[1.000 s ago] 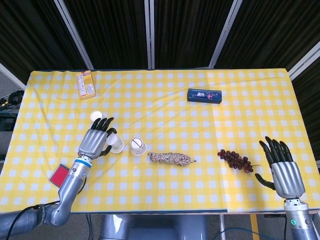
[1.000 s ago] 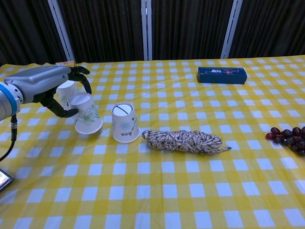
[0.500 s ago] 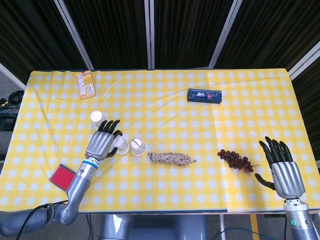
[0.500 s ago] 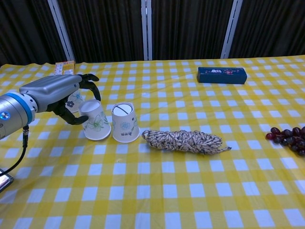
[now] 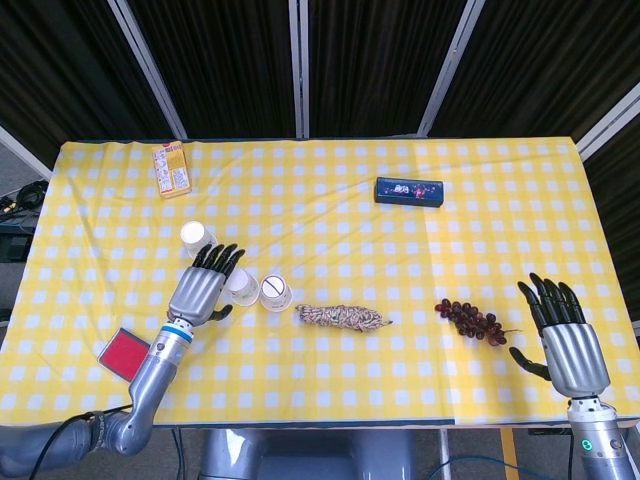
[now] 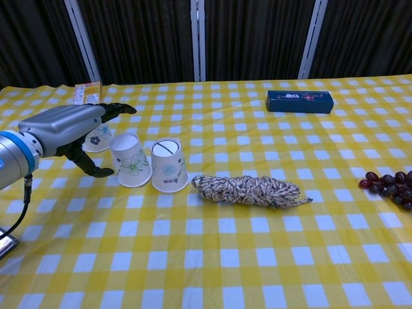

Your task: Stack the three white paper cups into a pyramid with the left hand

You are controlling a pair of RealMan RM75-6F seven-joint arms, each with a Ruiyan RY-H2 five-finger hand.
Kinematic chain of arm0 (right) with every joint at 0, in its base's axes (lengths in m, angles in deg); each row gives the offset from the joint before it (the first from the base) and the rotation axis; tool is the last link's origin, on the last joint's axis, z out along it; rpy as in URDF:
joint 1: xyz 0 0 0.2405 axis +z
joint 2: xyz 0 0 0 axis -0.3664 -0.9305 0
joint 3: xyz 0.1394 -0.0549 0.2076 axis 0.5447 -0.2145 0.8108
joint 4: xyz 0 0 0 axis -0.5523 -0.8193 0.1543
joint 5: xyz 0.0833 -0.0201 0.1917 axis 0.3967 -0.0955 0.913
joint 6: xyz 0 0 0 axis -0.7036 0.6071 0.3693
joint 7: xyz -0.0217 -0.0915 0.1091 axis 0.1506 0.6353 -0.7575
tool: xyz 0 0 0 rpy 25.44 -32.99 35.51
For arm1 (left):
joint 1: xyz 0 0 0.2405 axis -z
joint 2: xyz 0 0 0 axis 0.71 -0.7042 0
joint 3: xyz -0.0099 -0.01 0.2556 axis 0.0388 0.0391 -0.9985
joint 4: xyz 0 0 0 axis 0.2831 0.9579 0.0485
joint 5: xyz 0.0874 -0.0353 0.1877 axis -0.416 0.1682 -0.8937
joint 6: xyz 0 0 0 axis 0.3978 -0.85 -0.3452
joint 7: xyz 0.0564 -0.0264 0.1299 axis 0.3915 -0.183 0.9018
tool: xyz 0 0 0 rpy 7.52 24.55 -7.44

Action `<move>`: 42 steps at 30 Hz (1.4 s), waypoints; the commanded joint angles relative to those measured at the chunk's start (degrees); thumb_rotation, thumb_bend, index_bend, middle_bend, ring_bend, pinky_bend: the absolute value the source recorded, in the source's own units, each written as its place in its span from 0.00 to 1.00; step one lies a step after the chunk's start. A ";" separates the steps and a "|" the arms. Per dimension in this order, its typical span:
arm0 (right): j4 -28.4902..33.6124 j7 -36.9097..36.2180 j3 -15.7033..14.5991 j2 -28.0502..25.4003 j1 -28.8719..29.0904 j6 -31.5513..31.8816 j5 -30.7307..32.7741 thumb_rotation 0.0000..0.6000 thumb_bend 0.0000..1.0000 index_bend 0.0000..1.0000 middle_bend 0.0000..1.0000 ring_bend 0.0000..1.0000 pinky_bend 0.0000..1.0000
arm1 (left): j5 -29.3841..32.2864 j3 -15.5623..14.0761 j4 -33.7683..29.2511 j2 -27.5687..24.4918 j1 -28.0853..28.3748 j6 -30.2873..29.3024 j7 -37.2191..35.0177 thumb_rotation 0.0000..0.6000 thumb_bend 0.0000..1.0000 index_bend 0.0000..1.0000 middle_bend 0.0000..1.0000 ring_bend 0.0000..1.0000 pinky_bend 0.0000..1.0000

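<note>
Two white paper cups stand upside down side by side on the yellow checked cloth: one (image 6: pixel 131 161) (image 5: pixel 242 286) just right of my left hand, the other (image 6: pixel 169 165) (image 5: pixel 276 293) beside it. A third cup (image 6: pixel 98 138) (image 5: pixel 197 236) stands behind, partly hidden by the hand in the chest view. My left hand (image 6: pixel 71 132) (image 5: pixel 203 290) hovers at the left of the nearer cup with fingers stretched out and apart, thumb low near the cup's rim, holding nothing. My right hand (image 5: pixel 565 335) hovers open at the table's front right.
A bundle of rope (image 6: pixel 248 190) lies right of the cups. Dark grapes (image 5: pixel 470 320) lie at the right, a dark blue box (image 5: pixel 408 191) further back, an orange packet (image 5: pixel 171 168) at the back left, and a red card (image 5: pixel 119 350) by the front left edge.
My left hand carried a tilted cup rightward, set it down upside down next to the other cup, and spread its fingers off it. The right hand stayed still.
</note>
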 commanded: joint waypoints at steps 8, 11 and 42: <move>0.10 0.98 -0.31 0.38 0.00 -0.05 -0.41 1.00 0.07 0.00 0.00 0.00 0.00 | -0.84 1.29 -4.36 -8.49 -2.49 -3.49 -1.86 1.00 0.26 0.00 0.00 0.00 0.00; 0.07 1.67 -0.55 0.64 0.06 -0.18 -0.76 1.00 0.07 0.00 0.00 0.00 0.00 | 1.59 2.84 -4.13 -10.46 -2.14 -2.52 -1.71 1.00 0.26 0.01 0.00 0.00 0.00; -1.88 -0.75 1.85 0.35 1.12 -3.24 4.92 1.00 0.07 0.00 0.00 0.00 0.00 | 25.86 5.70 22.95 -5.89 14.73 23.60 0.97 1.00 0.31 0.22 0.00 0.00 0.00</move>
